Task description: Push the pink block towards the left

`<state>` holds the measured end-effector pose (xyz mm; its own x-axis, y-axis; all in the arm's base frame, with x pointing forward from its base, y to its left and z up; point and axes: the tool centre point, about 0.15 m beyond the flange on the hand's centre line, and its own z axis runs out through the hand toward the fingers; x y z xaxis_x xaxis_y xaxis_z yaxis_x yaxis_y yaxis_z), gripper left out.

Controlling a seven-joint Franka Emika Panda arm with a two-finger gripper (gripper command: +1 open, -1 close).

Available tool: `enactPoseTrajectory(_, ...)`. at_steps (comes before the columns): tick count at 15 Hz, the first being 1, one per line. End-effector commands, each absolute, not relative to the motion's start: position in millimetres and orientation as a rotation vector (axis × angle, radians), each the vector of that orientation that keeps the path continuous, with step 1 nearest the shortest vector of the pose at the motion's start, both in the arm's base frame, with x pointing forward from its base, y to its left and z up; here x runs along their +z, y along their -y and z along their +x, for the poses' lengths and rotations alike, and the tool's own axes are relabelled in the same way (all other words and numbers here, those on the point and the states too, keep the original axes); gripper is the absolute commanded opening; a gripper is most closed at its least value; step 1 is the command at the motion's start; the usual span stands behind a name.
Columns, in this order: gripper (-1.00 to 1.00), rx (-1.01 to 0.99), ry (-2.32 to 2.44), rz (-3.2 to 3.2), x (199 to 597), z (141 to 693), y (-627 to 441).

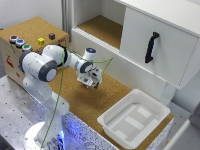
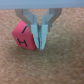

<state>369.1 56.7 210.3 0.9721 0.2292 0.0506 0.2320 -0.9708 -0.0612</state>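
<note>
- The arm reaches across the cork-topped table (image 1: pixel 107 102), its gripper (image 1: pixel 90 83) down low just above the cork
- In the wrist view the gripper (image 2: pixel 41 41) has its fingers (image 2: pixel 45 34) pressed close together, with nothing pinched between them
- The pink block (image 2: pixel 23 37) sits on the cork right beside the fingers, touching the outer side of one of them; dark lines show on its near face
- In the exterior view the block can just be picked out under the gripper
- A white tray (image 1: pixel 112 125) lies on the table toward the exterior view's right, well apart from the gripper; it holds only flat white panels on its floor
- A white cabinet (image 1: pixel 167 47) stands behind the table, with a black handle (image 1: pixel 151 47) on its closed door and an open compartment (image 1: pixel 102 27) with a cork floor, which holds no objects
- A cork-topped box (image 1: pixel 30 27) stands at the exterior view's left; on top sit a yellow cube (image 1: pixel 41 41) and a dark purple cube (image 1: pixel 52 36), near each other but apart
- Three round buttons (image 1: pixel 19 43) sit in a row along the box's near edge
</note>
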Motion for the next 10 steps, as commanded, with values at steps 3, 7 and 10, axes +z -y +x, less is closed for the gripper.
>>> enactPoseTrajectory(3,-1.0,-0.101,0.242,-3.104,196.0,378.2,-129.8)
enactPoseTrajectory(7,-1.0,-0.123,0.215,-3.143,190.1,394.5,-149.1)
enactPoseTrajectory(10,-1.0,-0.134,0.151,-3.168,191.6,397.2,-140.1)
